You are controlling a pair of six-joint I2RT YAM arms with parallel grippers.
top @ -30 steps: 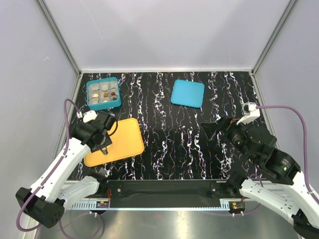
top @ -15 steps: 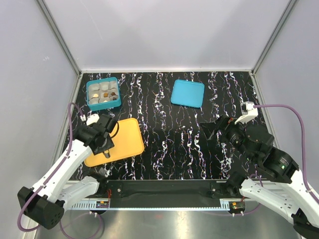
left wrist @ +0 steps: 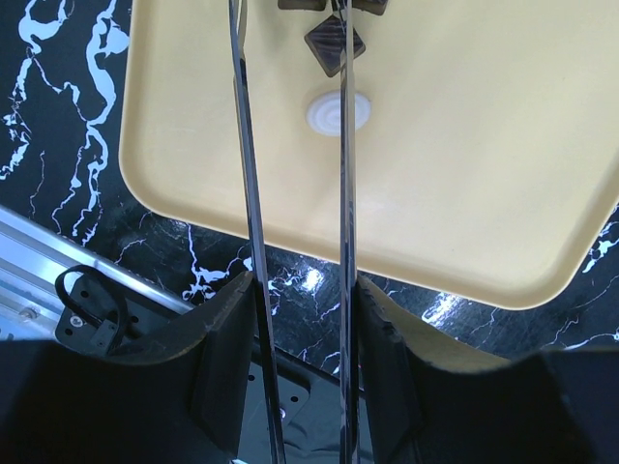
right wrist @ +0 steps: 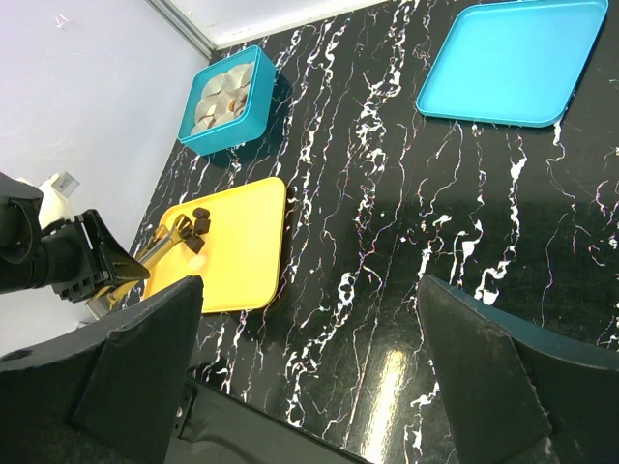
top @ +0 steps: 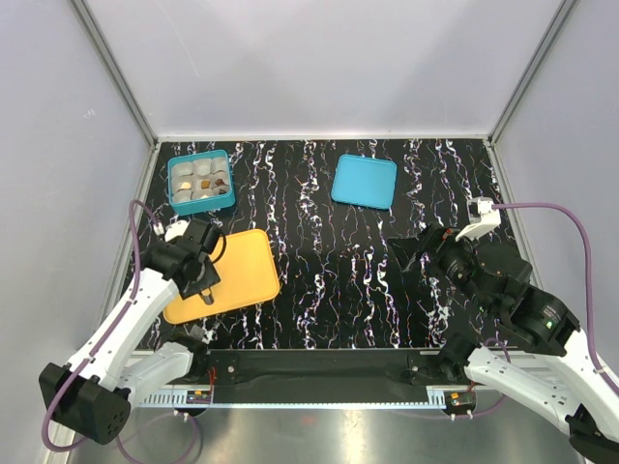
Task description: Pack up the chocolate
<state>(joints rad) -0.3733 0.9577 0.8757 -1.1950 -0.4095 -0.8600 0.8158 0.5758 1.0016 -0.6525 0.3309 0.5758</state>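
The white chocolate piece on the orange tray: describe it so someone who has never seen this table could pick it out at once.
Find the orange tray at the near left of the table, just in front of the teal compartment box. On the tray's left part lies a small cluster of pieces; among the dark brown squares, it is the only cream-white round disc.

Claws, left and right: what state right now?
Left claw: blades apart at dark chocolate on the orange tray; empty.
Right claw: open, empty.
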